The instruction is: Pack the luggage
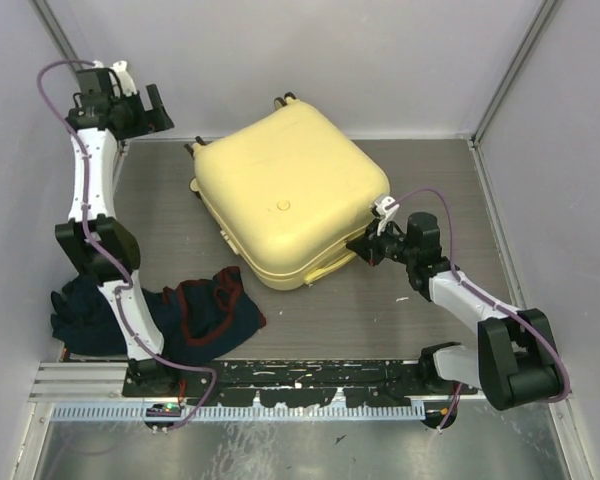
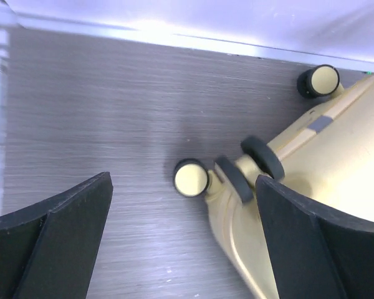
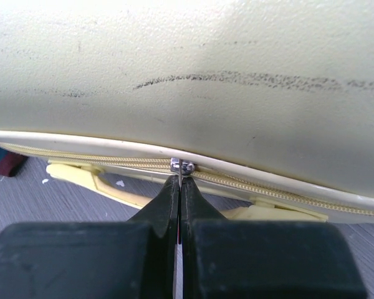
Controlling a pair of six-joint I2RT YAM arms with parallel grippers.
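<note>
The luggage point(image 1: 285, 195), a large pale yellow hard-shell suitcase, lies closed in the middle of the table. My right gripper point(image 1: 365, 245) is at its right side, shut on the small metal zipper pull point(image 3: 182, 166) on the yellow zipper line. The shell point(image 3: 187, 75) fills the right wrist view above it. My left gripper point(image 1: 152, 108) hangs open at the back left, apart from the case. In the left wrist view its black fingers point(image 2: 68, 237) frame bare table, with the case's wheeled corner point(image 2: 355, 137) and a black-rimmed wheel point(image 2: 191, 178) just ahead.
A dark navy and red garment point(image 1: 215, 310) lies crumpled at the front left beside the left arm. It runs under that arm. White walls close in the table at the back and sides. The case's yellow handle point(image 1: 325, 268) faces the front.
</note>
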